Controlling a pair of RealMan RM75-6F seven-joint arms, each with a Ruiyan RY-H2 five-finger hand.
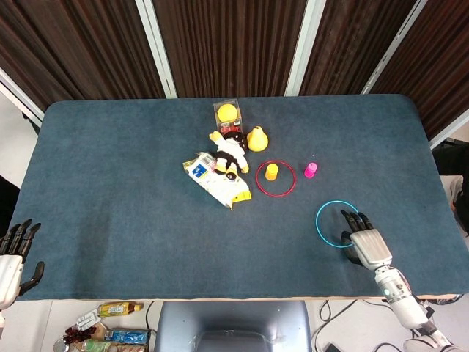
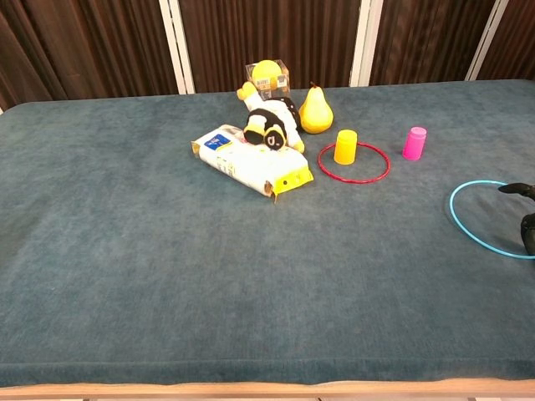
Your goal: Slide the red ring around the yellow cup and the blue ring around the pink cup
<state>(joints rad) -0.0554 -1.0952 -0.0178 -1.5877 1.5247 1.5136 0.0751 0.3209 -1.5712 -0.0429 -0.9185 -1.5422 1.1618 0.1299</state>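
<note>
Head view, table (image 1: pixel 110 169) with dark blue cloth, contents as follows:

Red ring (image 1: pixel 275 178): flat on the cloth, lying around the yellow cup (image 1: pixel 272 171), which stands upside down inside it, nearer the ring's left rim.

Pink cup (image 1: pixel 311 170): upside down, just right of the red ring, outside any ring.

Blue ring (image 1: pixel 337 224): flat on the cloth near the front right, well apart from the pink cup, with nothing but fingertips inside it.

Right hand (image 1: pixel 366 240): palm down at the blue ring's right edge, fingers stretched forward with dark tips reaching over the rim into the ring; it seems to grasp the rim rather than press on it, though contact is hard to judge at this size. Chest view shows only the fingertips (image 2: pixel 520 190) at the frame edge.

Left hand (image 1: pixel 13 257): at the front left corner, fingers apart and extended, holding nothing.

Other items, grouped left of the red ring: white packet (image 1: pixel 213 178) with yellow end, stuffed toy (image 1: pixel 226 155) lying partly on it, yellow pear (image 1: pixel 256 138), clear box (image 1: pixel 229 113) holding a yellow ball
</note>
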